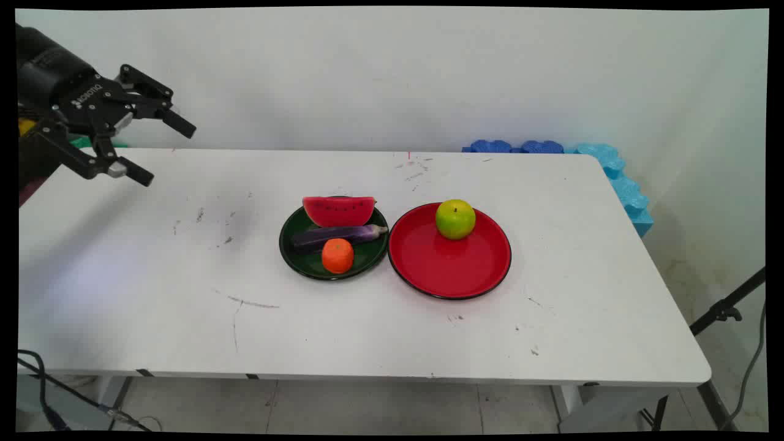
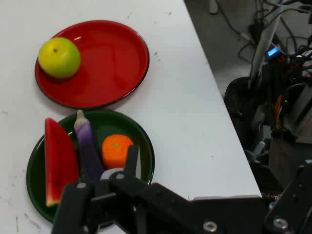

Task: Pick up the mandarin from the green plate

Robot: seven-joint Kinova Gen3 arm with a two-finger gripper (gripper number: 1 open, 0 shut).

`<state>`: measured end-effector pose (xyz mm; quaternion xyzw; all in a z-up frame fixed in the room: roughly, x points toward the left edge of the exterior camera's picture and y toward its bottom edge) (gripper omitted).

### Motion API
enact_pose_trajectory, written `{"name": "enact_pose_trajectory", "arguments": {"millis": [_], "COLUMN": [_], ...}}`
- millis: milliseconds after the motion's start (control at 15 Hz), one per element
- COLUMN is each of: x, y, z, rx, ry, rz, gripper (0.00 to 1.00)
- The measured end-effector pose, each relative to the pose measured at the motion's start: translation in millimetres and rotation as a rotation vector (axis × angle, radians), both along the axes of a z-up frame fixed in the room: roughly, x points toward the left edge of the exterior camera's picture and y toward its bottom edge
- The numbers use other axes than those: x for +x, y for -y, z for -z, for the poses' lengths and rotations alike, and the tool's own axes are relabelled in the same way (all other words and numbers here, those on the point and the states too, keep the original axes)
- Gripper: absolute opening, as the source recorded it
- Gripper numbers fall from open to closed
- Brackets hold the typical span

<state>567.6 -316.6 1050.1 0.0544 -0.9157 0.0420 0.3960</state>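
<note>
My gripper (image 1: 163,153) hangs open and empty above the table's far left corner, well clear of everything. A dark green plate (image 1: 293,248) at mid-table holds a watermelon slice (image 1: 338,211), a purple eggplant (image 1: 337,236) and an orange (image 1: 337,255). Touching its right side is a red plate (image 1: 453,272) with a green apple (image 1: 455,218) on its far part. The hand view looks down on the same red plate (image 2: 114,63), apple (image 2: 59,57), green plate (image 2: 142,141), watermelon slice (image 2: 56,163), eggplant (image 2: 87,146) and orange (image 2: 116,150), partly behind one finger (image 2: 130,163).
Blue foam pieces (image 1: 618,177) lie along the table's back right edge. A black stand leg (image 1: 729,306) leans at the right, and cables (image 1: 37,373) run under the front left corner. In the hand view, electronics and wires (image 2: 278,97) crowd the floor beyond the table edge.
</note>
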Motion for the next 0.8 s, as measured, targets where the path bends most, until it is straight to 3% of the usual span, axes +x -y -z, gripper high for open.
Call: {"name": "enact_pose_trajectory", "arguments": {"millis": [333,600,800], "x": [-25.8,-67.3,-98.5], "y": [12.4,36.8,56.3], "z": [-8.3,-14.0,-5.0], "rx": [0.052,0.093,0.114], "ry": [0.052,0.096,0.125], "rz": [-0.104,-0.233,-0.318], "gripper": [1.00,1.00,1.00]}}
